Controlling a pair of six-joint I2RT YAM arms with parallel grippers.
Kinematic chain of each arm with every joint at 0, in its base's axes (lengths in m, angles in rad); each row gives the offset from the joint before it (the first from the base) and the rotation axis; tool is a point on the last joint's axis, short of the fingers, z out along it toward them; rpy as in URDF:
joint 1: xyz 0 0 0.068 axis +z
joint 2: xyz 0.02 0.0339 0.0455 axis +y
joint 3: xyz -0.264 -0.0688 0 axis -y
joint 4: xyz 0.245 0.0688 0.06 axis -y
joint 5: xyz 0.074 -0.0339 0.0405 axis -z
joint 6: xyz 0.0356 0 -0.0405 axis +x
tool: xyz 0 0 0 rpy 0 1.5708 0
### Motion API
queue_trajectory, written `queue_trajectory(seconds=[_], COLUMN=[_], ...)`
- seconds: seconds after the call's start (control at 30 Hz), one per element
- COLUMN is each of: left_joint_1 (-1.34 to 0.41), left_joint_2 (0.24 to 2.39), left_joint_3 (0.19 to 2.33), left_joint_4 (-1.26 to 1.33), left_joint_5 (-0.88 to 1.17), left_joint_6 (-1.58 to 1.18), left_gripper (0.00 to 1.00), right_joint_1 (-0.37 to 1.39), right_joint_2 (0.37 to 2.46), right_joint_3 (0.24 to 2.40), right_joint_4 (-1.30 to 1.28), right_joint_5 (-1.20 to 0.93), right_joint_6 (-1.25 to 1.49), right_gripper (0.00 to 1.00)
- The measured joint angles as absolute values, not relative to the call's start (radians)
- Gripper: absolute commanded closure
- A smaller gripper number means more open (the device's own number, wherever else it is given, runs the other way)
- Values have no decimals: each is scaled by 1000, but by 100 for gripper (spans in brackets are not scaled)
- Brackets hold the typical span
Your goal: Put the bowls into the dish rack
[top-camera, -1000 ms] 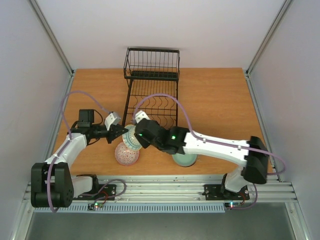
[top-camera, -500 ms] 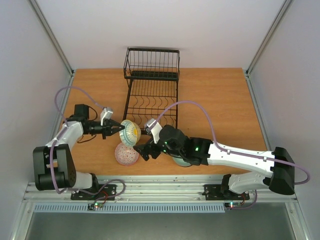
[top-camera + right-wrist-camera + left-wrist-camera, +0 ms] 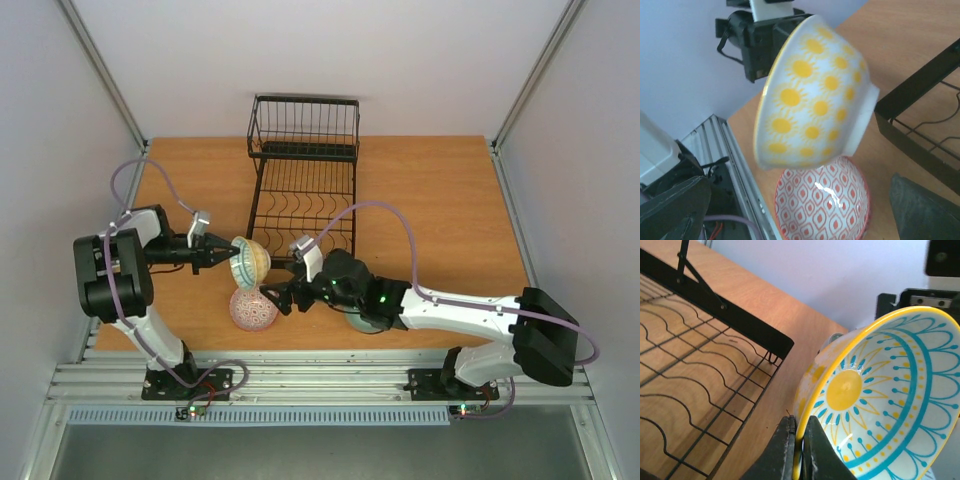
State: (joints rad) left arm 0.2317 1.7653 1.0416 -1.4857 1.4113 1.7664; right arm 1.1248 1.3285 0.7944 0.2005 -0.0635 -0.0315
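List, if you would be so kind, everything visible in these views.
dish rack: one, black wire, far middle of the table, no bowl in it
sun-pattern bowl: one, yellow and white outside, blue and yellow inside, held tilted in the air by the rack's near left corner
red-and-white bowl: one, on the table below the held bowl
green bowl: one, pale green, on the table, partly hidden under the right arm
table: one, orange-brown wood
left tool: one, black, shut on the sun-pattern bowl's rim
right tool: one, black, open, holding nothing, in the air beside the sun-pattern bowl
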Motion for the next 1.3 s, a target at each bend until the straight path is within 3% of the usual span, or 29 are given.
queue_trajectory(seconds=[0.2, 0.6, 0.73, 0.8, 1.0, 1.17, 1.2, 1.27, 1.3], left_joint_1=[240, 240, 240, 241, 249, 249, 248, 246, 242], left_joint_2=[1726, 1724, 1725, 1725, 1728, 1729, 1729, 1729, 1729], left_joint_3=[1040, 1040, 1039, 1039, 1039, 1039, 1039, 1039, 1039], left_joint_4=[-1574, -1594, -1596, -1597, -1607, -1608, -1608, -1610, -1610], left_joint_5=[1435, 1444, 1445, 1449, 1455, 1459, 1459, 1462, 1464], left_joint_6=[1920, 1969, 1971, 1972, 1961, 1964, 1964, 1965, 1968], left_gripper=[99, 100, 100, 99, 99, 99, 92, 62, 52], right_joint_1=[1084, 1059, 1056, 1057, 1056, 1056, 1055, 1055, 1055], right_joint_2=[1404, 1524, 1535, 1536, 1536, 1534, 1531, 1517, 1507], right_joint_3=[795, 812, 815, 815, 816, 816, 816, 816, 816], right_joint_4=[315, 441, 474, 490, 501, 499, 495, 471, 455], right_joint_5=[-118, -184, -196, -206, -207, -208, -207, -206, -204], right_joint_6=[21, 49, 41, 35, 6, -10, -16, -30, -39], right_gripper=[1, 4, 25, 40, 97, 99, 99, 99, 99])
